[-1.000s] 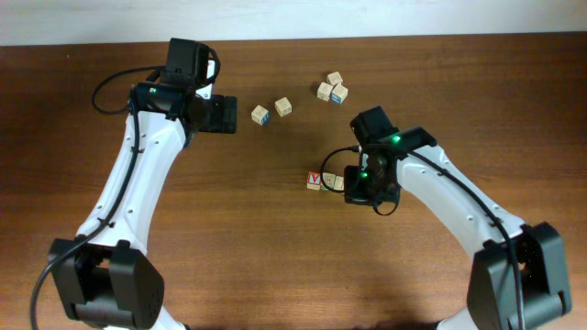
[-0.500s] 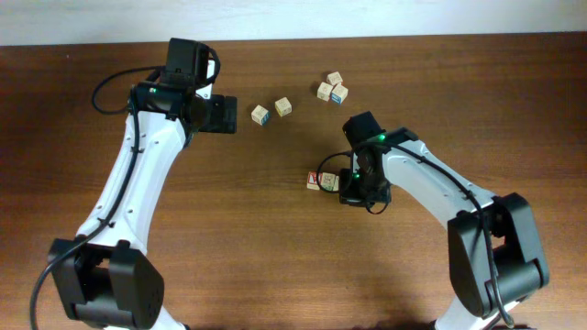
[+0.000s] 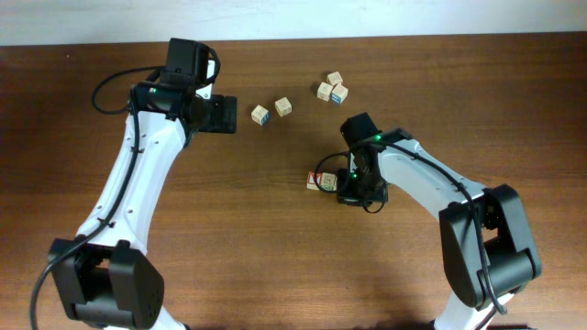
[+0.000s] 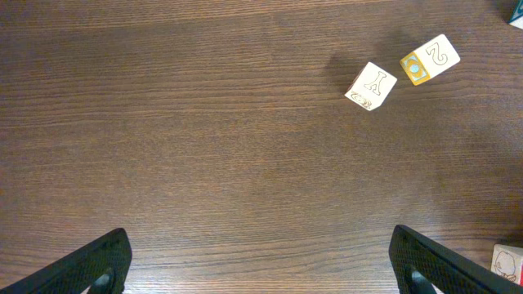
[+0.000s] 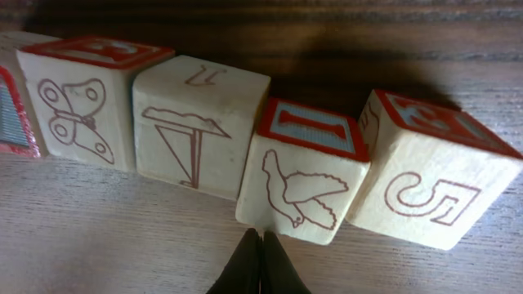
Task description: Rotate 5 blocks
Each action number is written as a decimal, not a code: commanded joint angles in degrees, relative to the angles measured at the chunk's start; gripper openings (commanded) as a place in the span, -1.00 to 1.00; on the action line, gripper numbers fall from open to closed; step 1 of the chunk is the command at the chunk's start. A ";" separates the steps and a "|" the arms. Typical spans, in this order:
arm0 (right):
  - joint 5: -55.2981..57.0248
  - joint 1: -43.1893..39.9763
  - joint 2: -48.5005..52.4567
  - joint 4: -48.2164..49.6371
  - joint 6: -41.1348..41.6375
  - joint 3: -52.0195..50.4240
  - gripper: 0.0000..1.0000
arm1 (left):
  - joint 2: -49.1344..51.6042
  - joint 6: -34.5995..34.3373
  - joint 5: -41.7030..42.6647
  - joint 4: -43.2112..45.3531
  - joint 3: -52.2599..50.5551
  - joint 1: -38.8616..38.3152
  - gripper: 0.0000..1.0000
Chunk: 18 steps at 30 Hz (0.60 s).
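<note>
A row of pale wooden blocks (image 3: pixel 317 181) lies mid-table. In the right wrist view they show red-brown drawings: a butterfly block (image 5: pixel 82 102), a block with an angular line drawing (image 5: pixel 196 131), a bird block (image 5: pixel 304 175) and a "5" block (image 5: pixel 433 184). My right gripper (image 5: pixel 261 238) is shut, and its tips touch the bird block's lower corner; overhead, the right gripper (image 3: pixel 341 187) sits at the row's right end. My left gripper (image 3: pixel 231 117) is open over bare wood, and its fingers (image 4: pixel 98 263) hold nothing. Two more blocks (image 4: pixel 370 86) (image 4: pixel 430 60) lie ahead of it.
Three more cubes (image 3: pixel 332 88) cluster at the back right. The two loose blocks (image 3: pixel 260 115) (image 3: pixel 283 106) sit just right of the left gripper. A cube's corner (image 4: pixel 508 263) shows at the left wrist view's lower right edge. The table's far edge (image 3: pixel 367 37) runs along the back.
My right gripper has slid a little left, up against the row of blocks, and its arm has swung with it. The left arm has not moved.
</note>
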 commanded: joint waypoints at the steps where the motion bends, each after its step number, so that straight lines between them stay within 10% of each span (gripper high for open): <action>1: 0.55 0.00 0.63 0.24 0.98 -0.52 -0.92 | 0.33 -0.96 -0.39 -0.09 1.05 0.35 0.98; 18: 0.52 -1.68 0.63 1.14 1.40 -0.52 -0.92 | 0.33 -0.94 -0.39 -0.09 1.05 0.35 0.98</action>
